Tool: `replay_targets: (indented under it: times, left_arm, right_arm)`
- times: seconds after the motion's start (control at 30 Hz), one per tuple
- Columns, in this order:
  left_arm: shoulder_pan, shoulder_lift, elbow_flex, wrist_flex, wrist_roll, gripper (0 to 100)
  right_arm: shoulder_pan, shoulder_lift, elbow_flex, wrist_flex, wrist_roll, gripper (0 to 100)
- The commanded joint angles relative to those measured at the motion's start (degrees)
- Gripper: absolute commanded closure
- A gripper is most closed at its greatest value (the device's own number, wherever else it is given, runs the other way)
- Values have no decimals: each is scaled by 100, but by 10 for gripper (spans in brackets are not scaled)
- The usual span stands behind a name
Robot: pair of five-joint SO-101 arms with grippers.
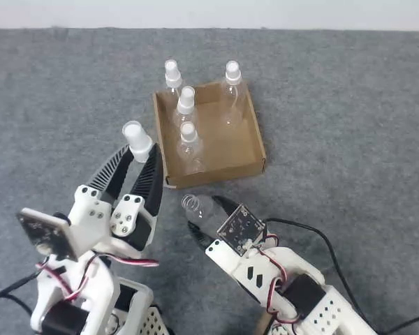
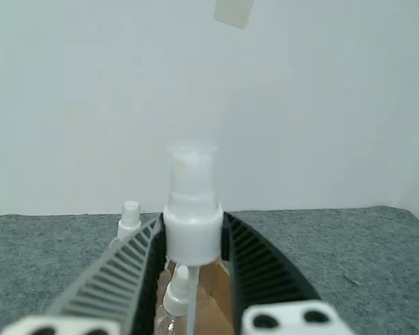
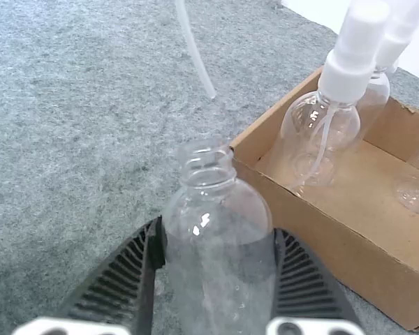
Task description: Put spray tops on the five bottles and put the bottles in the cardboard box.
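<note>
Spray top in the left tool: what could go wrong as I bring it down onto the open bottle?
1. The dip tube ends off to one side of the bottle mouth, so it may catch the rim and bend.
2. The left tool pinches the spray top only at its collar, so it could tilt under pressure.
3. The right tool holds the bottle close to the cardboard box; a hard push might shove it against the wall.

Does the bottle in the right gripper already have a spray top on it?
No, the bottle in the right gripper has a bare, open threaded neck.
</note>
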Motion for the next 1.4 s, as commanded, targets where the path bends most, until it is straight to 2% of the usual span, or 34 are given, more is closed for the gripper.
replay_targets:
  times: [0.0, 0.17, 0.73, 1.07, 1.37]
  left_arm:
    - [316, -35, -303, 97, -97, 989]
    - [800, -35, -303, 220, -308, 989]
    - [844, -26, 154, 176, -308, 989]
    - [844, -26, 769, -422, -308, 989]
    - [844, -26, 1077, -484, -316, 988]
  right_arm:
    - [-31, -119, 114, -127, 70, 909]
    - [-31, -101, 114, -127, 62, 909]
    - [-31, -136, 114, -163, 44, 909]
    - [-57, -145, 114, -189, 44, 909]
    - [-57, -145, 105, -198, 35, 908]
